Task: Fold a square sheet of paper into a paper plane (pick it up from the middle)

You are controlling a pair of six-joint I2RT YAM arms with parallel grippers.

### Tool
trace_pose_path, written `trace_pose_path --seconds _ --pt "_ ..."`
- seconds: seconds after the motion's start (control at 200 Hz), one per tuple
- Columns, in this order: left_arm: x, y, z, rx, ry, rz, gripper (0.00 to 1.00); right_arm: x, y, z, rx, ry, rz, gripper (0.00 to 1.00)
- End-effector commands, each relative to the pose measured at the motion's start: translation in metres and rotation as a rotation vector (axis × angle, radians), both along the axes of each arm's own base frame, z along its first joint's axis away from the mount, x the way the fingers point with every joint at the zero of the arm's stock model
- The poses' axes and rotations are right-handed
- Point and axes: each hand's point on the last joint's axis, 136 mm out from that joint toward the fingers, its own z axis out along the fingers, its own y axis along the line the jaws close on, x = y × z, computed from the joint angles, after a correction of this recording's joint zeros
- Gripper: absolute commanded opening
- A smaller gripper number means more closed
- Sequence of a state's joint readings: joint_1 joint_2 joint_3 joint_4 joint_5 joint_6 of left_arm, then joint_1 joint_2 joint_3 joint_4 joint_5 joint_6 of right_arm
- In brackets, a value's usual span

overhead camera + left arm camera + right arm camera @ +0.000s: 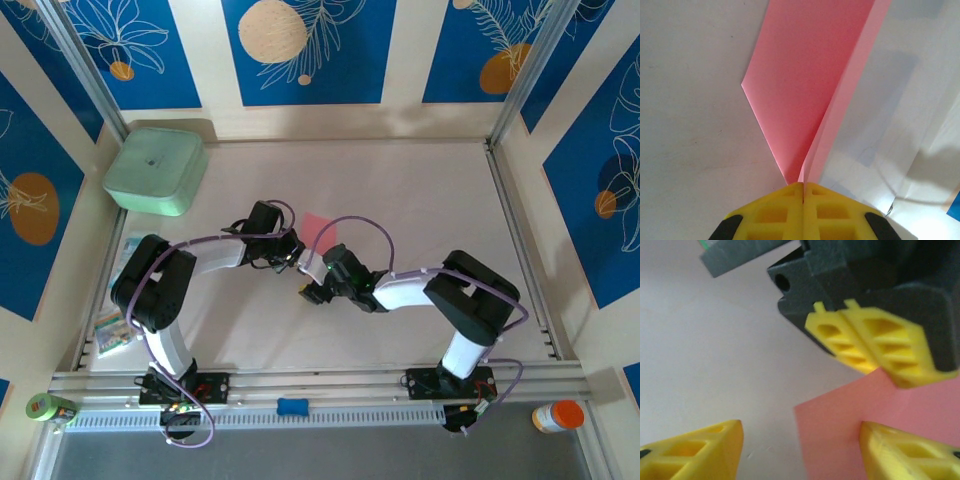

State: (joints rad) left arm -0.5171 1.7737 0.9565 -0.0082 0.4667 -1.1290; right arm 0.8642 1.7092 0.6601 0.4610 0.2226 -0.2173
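Left wrist view shows me the left gripper [802,186] with its yellow jaws pressed together on a raised fold of the pink paper [800,75]. The paper lies to the right of the green box [155,170] and a little nearer the arm bases. My right gripper [800,440] has its jaws wide, straddling the paper's corner. Printed packets [113,328] lie nearer than the box, too small to read.

The pale beige table [420,190] carries the pink square sheet of paper [318,232], folded and lying just ahead of the left gripper [298,256]. A mint-green square box [155,170] sits well off to that gripper's far left, and small printed packets [118,328] lie to its left, nearer the bases.
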Motion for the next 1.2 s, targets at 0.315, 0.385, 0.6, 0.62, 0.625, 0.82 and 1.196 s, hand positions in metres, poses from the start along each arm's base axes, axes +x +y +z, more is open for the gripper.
trace_pose_path --seconds 0.315,0.385,0.6,0.62,0.625,0.82,1.196 --pt "-0.004 0.007 0.0 0.019 0.022 0.024 0.02 0.015 0.003 0.019 0.015 -0.251 -0.016 0.38" --pt "-0.003 0.008 -0.001 0.022 0.023 0.029 0.02 0.012 0.002 0.02 0.013 -0.26 -0.009 0.36" --pt "-0.004 0.009 -0.003 0.033 0.029 0.03 0.03 0.005 0.0 0.023 0.013 -0.283 -0.002 0.31" --pt "-0.004 0.01 -0.003 0.033 0.029 0.031 0.03 0.005 0.001 0.023 0.014 -0.286 -0.002 0.31" --pt "-0.005 0.009 -0.003 0.034 0.029 0.03 0.03 0.005 0.001 0.023 0.014 -0.287 -0.002 0.3" --pt "-0.006 0.011 -0.005 0.04 0.036 0.03 0.04 0.009 0.0 0.032 0.032 -0.315 -0.037 0.28" --pt "-0.007 0.012 -0.006 0.045 0.039 0.031 0.05 0.005 0.006 0.04 0.058 -0.319 -0.022 0.22"
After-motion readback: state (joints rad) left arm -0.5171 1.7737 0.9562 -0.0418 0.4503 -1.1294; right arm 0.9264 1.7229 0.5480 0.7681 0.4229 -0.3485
